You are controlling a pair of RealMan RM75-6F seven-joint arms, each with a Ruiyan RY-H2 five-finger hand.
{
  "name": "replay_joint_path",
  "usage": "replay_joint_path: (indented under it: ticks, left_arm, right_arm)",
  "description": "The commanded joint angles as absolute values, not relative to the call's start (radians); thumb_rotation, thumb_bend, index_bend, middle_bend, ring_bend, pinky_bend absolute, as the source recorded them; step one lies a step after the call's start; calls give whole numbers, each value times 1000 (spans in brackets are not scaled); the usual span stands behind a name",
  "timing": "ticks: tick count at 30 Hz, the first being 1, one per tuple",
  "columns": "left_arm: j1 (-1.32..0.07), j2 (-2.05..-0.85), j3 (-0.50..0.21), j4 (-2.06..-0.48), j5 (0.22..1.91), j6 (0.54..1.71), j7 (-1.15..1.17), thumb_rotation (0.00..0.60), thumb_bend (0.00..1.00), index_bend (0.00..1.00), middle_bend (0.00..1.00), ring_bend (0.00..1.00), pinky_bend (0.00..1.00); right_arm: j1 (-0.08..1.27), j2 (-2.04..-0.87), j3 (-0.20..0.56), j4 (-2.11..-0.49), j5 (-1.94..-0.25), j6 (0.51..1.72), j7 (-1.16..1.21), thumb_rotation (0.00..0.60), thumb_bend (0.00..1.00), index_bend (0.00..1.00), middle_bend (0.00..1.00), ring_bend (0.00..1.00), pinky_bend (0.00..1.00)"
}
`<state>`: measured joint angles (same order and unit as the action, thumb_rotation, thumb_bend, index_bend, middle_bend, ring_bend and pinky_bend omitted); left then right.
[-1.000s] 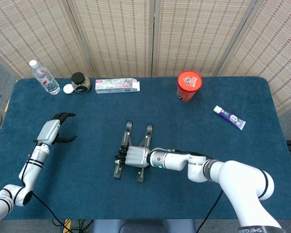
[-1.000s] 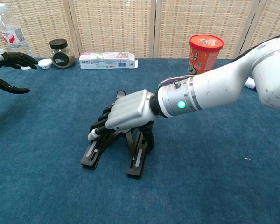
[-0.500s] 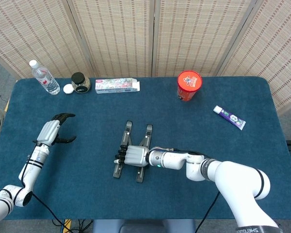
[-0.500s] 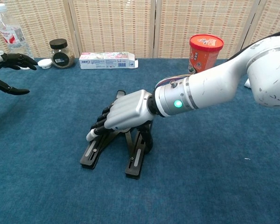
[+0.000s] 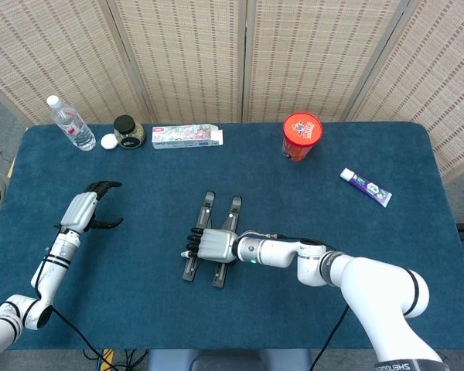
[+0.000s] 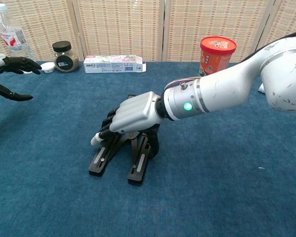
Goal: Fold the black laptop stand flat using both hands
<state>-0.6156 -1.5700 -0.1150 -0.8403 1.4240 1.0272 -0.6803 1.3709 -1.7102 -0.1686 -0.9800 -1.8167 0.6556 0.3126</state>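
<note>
Two hands in view. Right hand (image 6: 133, 112) lies palm-down over the top of the black laptop stand (image 6: 119, 157), fingers (image 6: 105, 127) curled over its left rail and gripping it. Stand sits mid-table on the blue cloth (image 5: 356, 247), its two rails pointing toward the far edge, not yet folded shut in the chest view. Left hand (image 5: 93, 205) hovers well to the left of the stand, fingers apart, holding nothing. Far edge, left to right: water bottle (image 5: 69, 124), jar (image 5: 127, 130), carton (image 5: 187, 137), red cup (image 5: 301, 135).
</note>
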Motion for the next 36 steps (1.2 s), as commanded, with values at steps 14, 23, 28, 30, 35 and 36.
replay_joint_path:
  ticks: [14,23,28,30,35,36]
  left_arm:
    - [-616,-1570,-108,-842,1435,1024,-689,600,172,183,195,111,73]
    - [-616,-1567,-108,-845,1439,1029,-690,600,172,183,195,111,73]
    - [-615,-1565,-108,-850,1439,1030,-687,600,172,182,195,112,74]
    - [-614,-1565,-108,-851,1439,1030,-686,600,172,183,195,112,74]
    - [-615,-1565,-110,-854,1439,1031,-684,600,172,182,195,111,74]
    - [-615,-1565,-110,-854,1439,1032,-684,600,172,182,195,111,74]
  right_arm:
    - [1344,-1736,-186,-921,-1823,714,338,600,230,19,446,42,0]
    - [1315,-1761,-193,-876,-1835,779,349,600,233,179,555,160,0]
    - [1302,-1771,-194,-856,-1837,801,349,600,234,228,587,197,0]
    - [1297,-1773,-192,-849,-1839,816,349,600,238,248,606,219,1]
    - [1287,-1781,-188,-832,-1841,841,348,600,251,274,633,253,6]
    - [1286,-1781,-188,-832,-1841,843,348,600,252,276,625,254,8]
